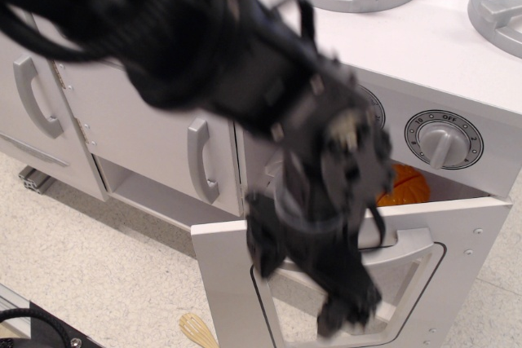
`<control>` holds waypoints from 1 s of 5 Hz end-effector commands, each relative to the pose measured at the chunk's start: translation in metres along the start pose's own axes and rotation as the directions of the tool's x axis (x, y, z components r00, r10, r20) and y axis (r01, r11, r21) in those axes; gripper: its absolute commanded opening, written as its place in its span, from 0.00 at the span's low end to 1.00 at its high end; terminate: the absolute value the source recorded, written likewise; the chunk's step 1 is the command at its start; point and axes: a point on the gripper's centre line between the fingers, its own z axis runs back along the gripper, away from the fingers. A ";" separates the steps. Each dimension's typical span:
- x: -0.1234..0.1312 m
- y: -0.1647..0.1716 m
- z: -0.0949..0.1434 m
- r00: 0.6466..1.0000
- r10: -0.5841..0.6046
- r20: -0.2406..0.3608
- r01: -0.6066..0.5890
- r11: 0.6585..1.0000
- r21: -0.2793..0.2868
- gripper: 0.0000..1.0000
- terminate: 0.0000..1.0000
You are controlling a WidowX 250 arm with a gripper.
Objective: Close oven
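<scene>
The oven point(457, 177) occupies the right part of the white toy kitchen, below two grey dials. Its door point(236, 283) stands partly open, tilted outward toward the near side. An orange ball point(404, 185) is visible inside. The gripper point(347, 311) is motion-blurred in front of the door window, near the grey handle point(408, 246); whether it is wide or narrow cannot be determined.
</scene>
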 end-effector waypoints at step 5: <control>0.052 0.091 -0.046 0.930 0.318 0.182 -0.324 0.946 0.000 1.00 0.00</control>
